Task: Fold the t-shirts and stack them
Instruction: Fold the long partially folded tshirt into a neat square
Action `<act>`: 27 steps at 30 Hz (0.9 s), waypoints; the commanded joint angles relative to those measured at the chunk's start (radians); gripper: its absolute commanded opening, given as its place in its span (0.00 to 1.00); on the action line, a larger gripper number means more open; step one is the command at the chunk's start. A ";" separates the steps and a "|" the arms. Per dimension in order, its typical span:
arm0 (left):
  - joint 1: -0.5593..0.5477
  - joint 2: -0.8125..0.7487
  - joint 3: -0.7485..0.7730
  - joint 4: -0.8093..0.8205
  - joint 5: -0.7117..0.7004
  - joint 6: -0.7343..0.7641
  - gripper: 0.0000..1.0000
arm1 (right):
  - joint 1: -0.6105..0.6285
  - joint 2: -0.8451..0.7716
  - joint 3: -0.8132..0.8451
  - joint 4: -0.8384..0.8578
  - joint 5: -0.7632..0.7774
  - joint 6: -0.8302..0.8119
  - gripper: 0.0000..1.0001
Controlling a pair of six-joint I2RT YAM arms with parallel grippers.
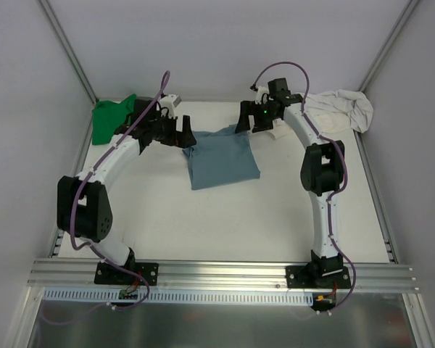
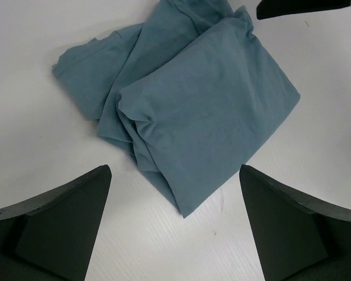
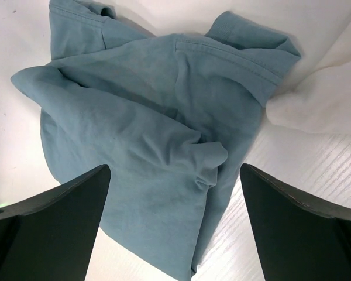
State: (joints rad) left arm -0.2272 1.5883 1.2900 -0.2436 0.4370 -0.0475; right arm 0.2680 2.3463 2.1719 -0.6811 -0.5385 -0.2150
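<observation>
White tabletop (image 1: 203, 225) is carrying everything. Dusty slate-blue cotton t-shirt (image 1: 223, 159) is lying on it past the middle, roughly folded into a rumpled square, with a sleeve and a hemmed edge sticking out on its far side. Left gripper (image 1: 184, 136) is hovering at the blue shirt's far-left corner, fingers standing wide apart and gripping nothing; in the left wrist view the shirt is lying flat on the table below them. Right gripper (image 1: 245, 119) is hovering over the blue shirt's far-right edge, fingers also spread wide and gripping nothing. Bright green crumpled t-shirt (image 1: 112, 119) is lying well off to the blue shirt's far left. Off-white cream t-shirt (image 1: 341, 109) is sitting bunched up at the blue shirt's far right, its near end almost touching it.
</observation>
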 commanded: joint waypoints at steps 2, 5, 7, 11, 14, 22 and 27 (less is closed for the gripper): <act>0.037 0.131 0.038 0.055 0.064 -0.121 0.93 | 0.007 -0.021 0.002 0.031 -0.031 0.019 1.00; 0.046 0.179 -0.027 0.157 0.101 -0.187 0.92 | -0.004 -0.044 -0.032 0.034 -0.034 0.022 0.99; 0.049 0.223 -0.035 0.196 0.117 -0.199 0.91 | -0.006 -0.057 -0.047 0.035 -0.038 0.031 1.00; 0.049 0.305 0.000 0.289 0.152 -0.247 0.88 | -0.007 -0.088 -0.073 0.043 -0.049 0.046 1.00; 0.048 0.337 0.057 0.317 0.167 -0.241 0.87 | -0.012 -0.111 -0.099 0.045 -0.058 0.051 0.99; 0.039 0.371 0.170 0.280 0.183 -0.189 0.86 | -0.032 -0.150 -0.149 0.049 -0.080 0.058 0.99; 0.037 0.371 0.186 0.260 0.181 -0.178 0.86 | -0.035 -0.150 -0.150 0.051 -0.081 0.062 1.00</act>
State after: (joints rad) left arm -0.1833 1.9755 1.4422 0.0143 0.5873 -0.2615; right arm 0.2386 2.2673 2.0247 -0.6453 -0.5922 -0.1642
